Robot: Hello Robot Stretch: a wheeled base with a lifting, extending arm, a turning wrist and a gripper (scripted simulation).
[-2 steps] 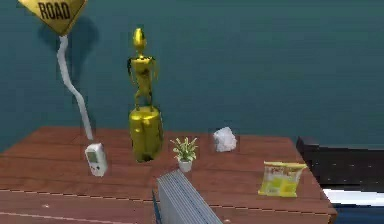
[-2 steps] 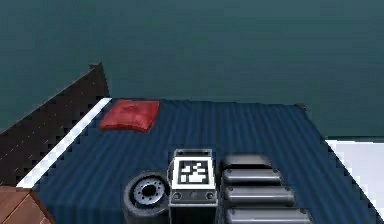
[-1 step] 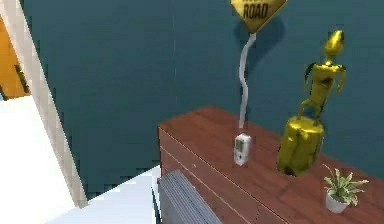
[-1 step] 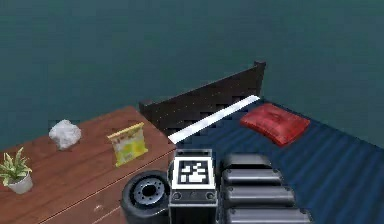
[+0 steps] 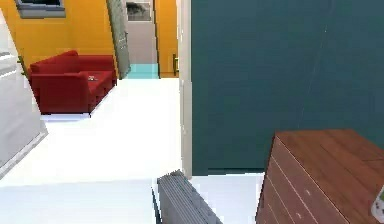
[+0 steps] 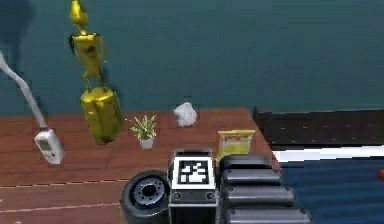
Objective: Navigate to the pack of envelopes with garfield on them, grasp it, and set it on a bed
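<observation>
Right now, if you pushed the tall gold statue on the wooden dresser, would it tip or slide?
Probably tip: the gold statue is tall and narrow, its figure standing high above a rounded base. It looks like polished metal, so likely stiff and heavy for its size. The glossy surface may be slippery to grip.

In the forward view I have a sofa (image 5: 68,80) in the upper left, beyond an opening left of a wall (image 5: 280,70) that takes the upper right. A dresser (image 5: 325,180) sits lower right, in front of that wall.

In the arm side view a tabletop (image 6: 90,165) crosses the middle. On it, left to right, are a corded device (image 6: 48,147), a statue (image 6: 100,115), a potted plant (image 6: 145,130), a small lump (image 6: 185,114) farther back, and a pack (image 6: 236,142).
</observation>
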